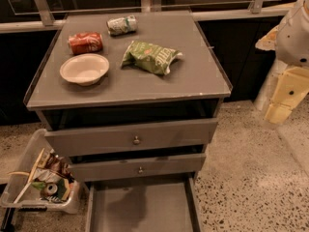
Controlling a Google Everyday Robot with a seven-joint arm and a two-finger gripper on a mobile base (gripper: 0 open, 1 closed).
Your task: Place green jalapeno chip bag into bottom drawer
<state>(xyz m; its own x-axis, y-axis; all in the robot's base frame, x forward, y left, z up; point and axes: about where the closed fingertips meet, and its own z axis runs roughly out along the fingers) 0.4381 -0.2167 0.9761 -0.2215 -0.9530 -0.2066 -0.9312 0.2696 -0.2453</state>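
The green jalapeno chip bag (pixel 150 56) lies crumpled on the grey cabinet top (pixel 193 76), right of centre. The bottom drawer (pixel 143 207) is pulled open at floor level, and its flat grey bottom shows nothing inside. My gripper (pixel 282 98) hangs at the right edge of the view, beside the cabinet's right side. It is above the level of the top, well to the right of the bag, and holds nothing.
A red soda can (pixel 85 42), a crushed green-and-white can (pixel 121 24) and a pale bowl (pixel 84 69) share the cabinet top. Two upper drawers with knobs (pixel 136 140) stand slightly open. A clear bin of trash (pixel 41 182) sits on the floor at the left.
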